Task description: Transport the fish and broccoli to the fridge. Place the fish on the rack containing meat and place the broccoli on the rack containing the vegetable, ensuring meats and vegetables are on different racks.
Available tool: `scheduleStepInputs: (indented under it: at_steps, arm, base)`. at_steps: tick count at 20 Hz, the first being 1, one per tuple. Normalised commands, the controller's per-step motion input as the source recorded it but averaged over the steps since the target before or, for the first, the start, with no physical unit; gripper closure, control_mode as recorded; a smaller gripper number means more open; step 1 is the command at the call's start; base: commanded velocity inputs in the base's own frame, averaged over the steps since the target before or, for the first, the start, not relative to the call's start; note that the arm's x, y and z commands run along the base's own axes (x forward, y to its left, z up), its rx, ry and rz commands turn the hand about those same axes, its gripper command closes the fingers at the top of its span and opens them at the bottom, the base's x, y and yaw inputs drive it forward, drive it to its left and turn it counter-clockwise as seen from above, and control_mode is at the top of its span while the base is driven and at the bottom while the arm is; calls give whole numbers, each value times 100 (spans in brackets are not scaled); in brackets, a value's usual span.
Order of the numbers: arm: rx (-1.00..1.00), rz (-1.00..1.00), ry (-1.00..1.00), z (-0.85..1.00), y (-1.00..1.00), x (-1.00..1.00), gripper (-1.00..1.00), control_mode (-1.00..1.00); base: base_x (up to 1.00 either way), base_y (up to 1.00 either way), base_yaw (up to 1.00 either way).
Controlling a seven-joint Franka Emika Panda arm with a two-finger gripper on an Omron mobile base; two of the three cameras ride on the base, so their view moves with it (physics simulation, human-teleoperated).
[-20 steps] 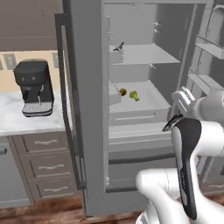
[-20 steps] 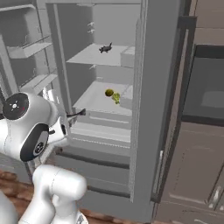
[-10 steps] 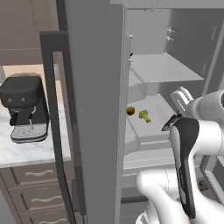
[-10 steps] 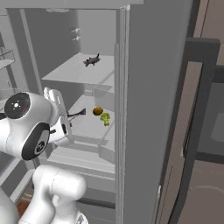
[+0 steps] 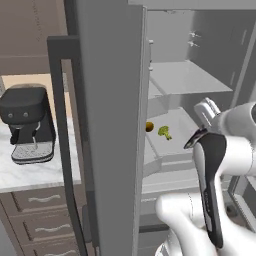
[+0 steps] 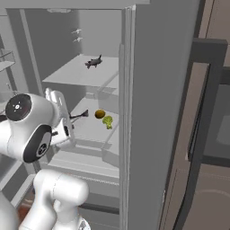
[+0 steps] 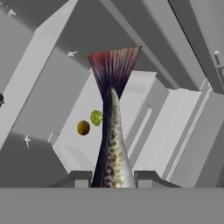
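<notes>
- The gripper (image 7: pixel 113 177) is clamped on the fish (image 7: pixel 111 131); in the hand view the two dark finger tips sit tight on either side of its speckled body, and the reddish fanned tail sticks out ahead, pointing into the fridge (image 5: pixel 112 125).
- In the right base view the fish's tail is a dark tip held out in front of the open fridge (image 6: pixel 157 90), roughly level with the middle rack (image 6: pixel 85 130); in the left base view the gripper (image 5: pixel 196 139) pokes out from behind the white arm, with the same rack (image 5: pixel 175 145) just beyond it.
- The broccoli (image 6: pixel 108 121) lies on that middle rack, just beside the vegetable (image 6: pixel 100 114), the orange-brown ball; whether they touch is hard to call, pretty close either way.
- Same pair from the left base view: broccoli (image 5: pixel 164 132) to the right, vegetable (image 5: pixel 149 126) to the left and half tucked behind the door edge; in the hand view the broccoli (image 7: pixel 96 117) and the vegetable (image 7: pixel 83 127) sit side by side just left of the fish's body.
- On the rack above, the right base view shows a small dark piece of meat (image 6: pixel 93 62) lying by itself, well apart from the veg below.
- Off to the left of the fridge in the left base view, a black coffee machine (image 5: pixel 27 122) stands on a pale marble counter (image 5: pixel 35 172) with drawers underneath.
</notes>
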Motion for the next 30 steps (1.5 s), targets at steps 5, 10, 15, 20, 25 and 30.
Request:
scheduleStepInputs:
  at_steps: [5, 10, 15, 20, 25, 30]
  arm:
    - [0, 0, -20, 47, 0, -16, 100, -100]
    - [0, 0, -30, 52, 0, -1, 100, -100]
    - [1, 0, -13, 41, -1, 18, 100, -100]
    - [1, 0, 2, 33, 0, 67, 100, -100]
    - [0, 0, 9, 36, 0, 63, 100, -100]
    - [0, 1, 3, 1, 0, 73, 100, -100]
  base:
    - [0, 0, 0]
    - [0, 0, 0]
    - [0, 0, 0]
    - [0, 0, 0]
    - [0, 0, 0]
    - [0, 0, 0]
